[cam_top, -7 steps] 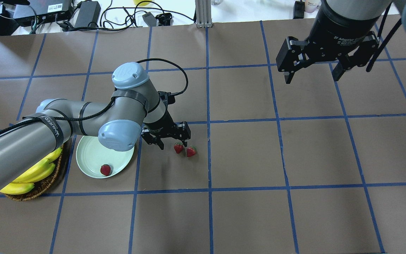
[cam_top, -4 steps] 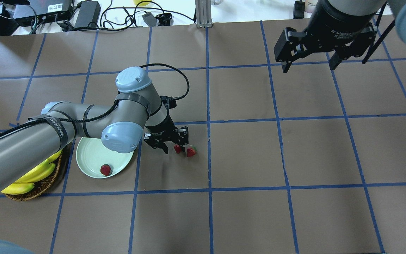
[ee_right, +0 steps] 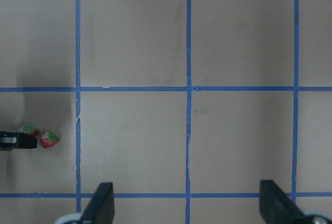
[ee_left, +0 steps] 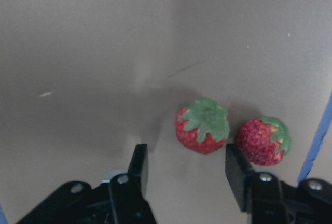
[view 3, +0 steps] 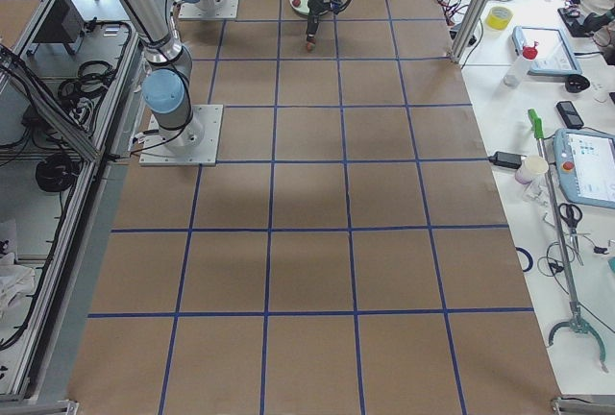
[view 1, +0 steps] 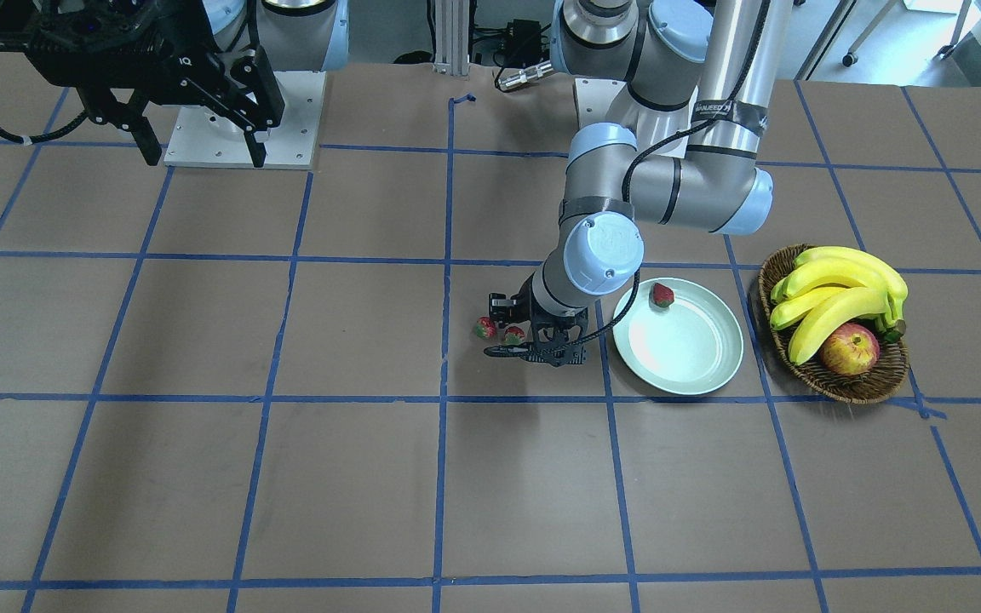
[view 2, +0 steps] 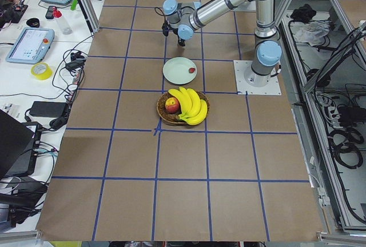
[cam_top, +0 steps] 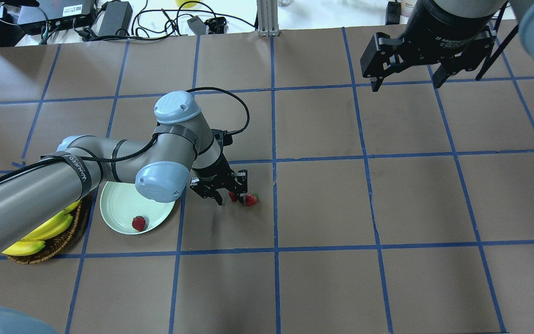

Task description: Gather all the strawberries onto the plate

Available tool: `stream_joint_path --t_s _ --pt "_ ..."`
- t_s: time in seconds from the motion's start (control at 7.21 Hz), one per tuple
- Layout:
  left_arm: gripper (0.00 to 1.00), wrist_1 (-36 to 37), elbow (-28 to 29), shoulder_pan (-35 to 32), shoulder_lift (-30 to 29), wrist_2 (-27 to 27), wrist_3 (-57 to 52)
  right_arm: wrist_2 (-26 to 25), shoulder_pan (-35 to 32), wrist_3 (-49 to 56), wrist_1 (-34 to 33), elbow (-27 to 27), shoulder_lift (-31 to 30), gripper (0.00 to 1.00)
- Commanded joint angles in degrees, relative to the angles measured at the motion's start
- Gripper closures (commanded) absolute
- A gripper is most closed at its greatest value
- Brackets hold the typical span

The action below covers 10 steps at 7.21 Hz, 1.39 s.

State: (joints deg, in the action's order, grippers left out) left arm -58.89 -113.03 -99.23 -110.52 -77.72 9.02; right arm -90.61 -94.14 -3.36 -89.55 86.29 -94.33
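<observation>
Left arm [cam_top: 86, 171]: vs ~1 s ago the wrist is lower and shifted a bit toward the two loose berries. So the left gripper [cam_top: 231, 198] now straddles one berry instead of hanging beside it. Jaws apart, nothing held yet. In the wrist view its fingers [ee_left: 139, 162] sit either side of the fruit w/o touching.

Right gripper [cam_top: 406, 86]: further back toward the table's far edge than before, jaws wide apart, empty. Looks parked, out of the way.

Plate [cam_top: 121, 204]: same spot, just beside the left wrist. One plated strawberry [cam_top: 138, 223] lies near its rim, unmoved.

Nearer strawberry [ee_left: 202, 125]: on the table between the open fingers, cap up, same place as before. Second strawberry [ee_left: 263, 141] is just beside it, almost touching, outside the fingers.

Meaning: 1 of 3 done and the approach for no. 2 is about finished, so closing is prob. next. One finger lines up w/ the thin gap between the berries, so it may nudge the second.
</observation>
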Motion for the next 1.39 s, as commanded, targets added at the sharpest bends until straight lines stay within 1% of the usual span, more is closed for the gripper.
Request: stream_joint_path --t_s 0.0,0.14,0.28,0.42,0.56,0.69,0.83,0.97,1.11,1.25 --pt "0.61 0.0 0.1 0.0 0.0 0.3 0.1 0.0 0.0 1.0 0.0 0.0 0.0 0.0" --pt "0.69 0.0 0.1 0.0 0.0 0.3 0.2 0.3 0.0 0.9 0.1 0.0 0.0 0.0" --pt "0.92 -0.1 0.2 0.0 0.0 0.3 0.5 0.3 0.0 0.9 0.2 0.0 0.0 0.0" --pt "1.0 -0.3 0.3 0.0 0.0 0.3 0.6 0.1 0.1 1.1 0.1 0.0 0.1 0.0" --pt "1.0 -0.2 0.8 0.0 0.1 0.4 1.1 0.1 0.1 1.0 0.2 0.0 0.1 0.0" --pt "1.0 -0.5 2.9 0.0 0.3 0.1 3.3 0.1 0.0 0.9 0.2 0.0 0.0 0.0" --pt "1.0 -3.1 5.3 0.0 0.7 -0.1 3.7 0.3 0.0 0.8 0.2 0.1 0.0 0.0" --pt "1.0 -5.6 6.6 0.0 1.1 0.1 4.4 0.3 0.0 0.8 0.2 0.1 0.0 0.0" --pt "0.17 -5.4 6.9 0.0 0.3 0.4 5.2 0.4 0.0 0.8 0.2 0.1 0.0 0.0" --pt "0.03 -4.9 7.1 0.1 0.1 0.0 5.1 0.6 0.0 0.9 0.1 0.1 0.1 0.0"
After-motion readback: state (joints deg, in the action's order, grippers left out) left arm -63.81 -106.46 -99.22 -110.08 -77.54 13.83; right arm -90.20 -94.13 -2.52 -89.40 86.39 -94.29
